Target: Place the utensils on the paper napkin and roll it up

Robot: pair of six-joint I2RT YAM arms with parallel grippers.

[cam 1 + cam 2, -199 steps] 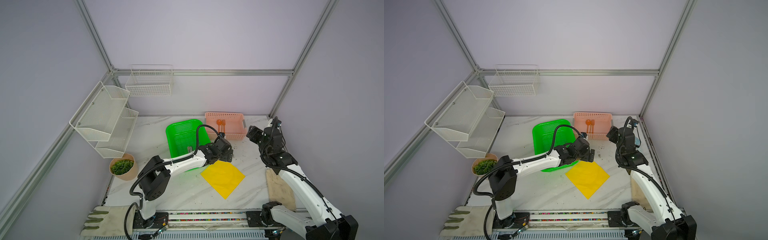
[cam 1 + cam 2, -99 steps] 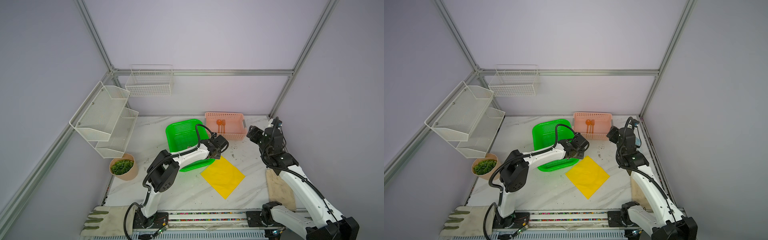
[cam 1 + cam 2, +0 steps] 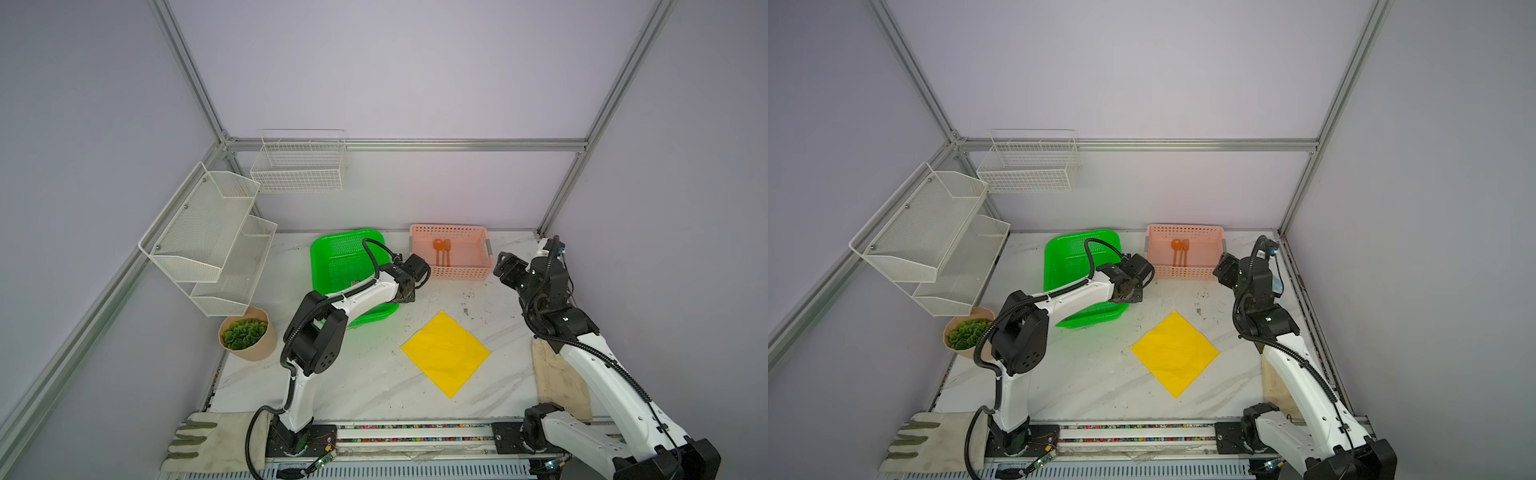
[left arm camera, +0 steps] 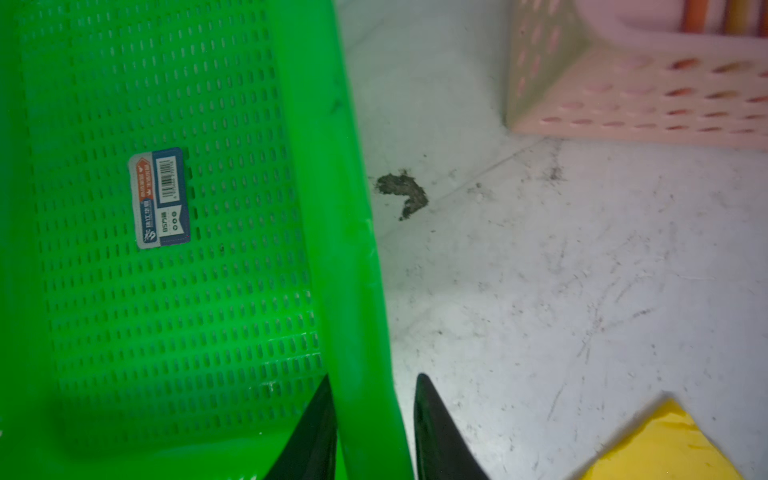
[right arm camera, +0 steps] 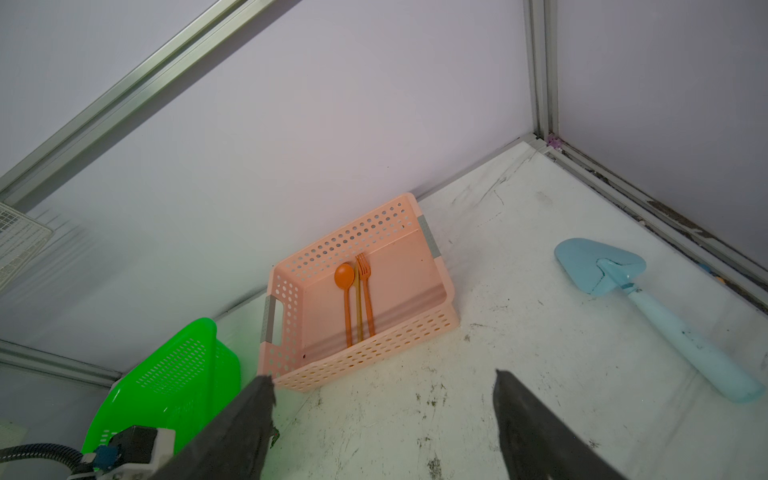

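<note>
Left tool: your left tool (image 4: 374, 376) straddles the rim of the green basket (image 4: 166, 311), one finger inside and one outside. You cannot tell whether it pinches the rim.
Right tool: your right tool (image 5: 381, 376) stands wide apart with nothing between its fingers, above the table (image 3: 353, 386) near the pink basket (image 3: 457, 272).
Utensils: the orange spoon (image 3: 438, 249) and fork (image 3: 447, 251) lie side by side inside the pink basket, at the back of the table.
Napkin: the yellow paper napkin (image 3: 445, 353) lies flat on the table, corner toward you, between your two arms.
</note>
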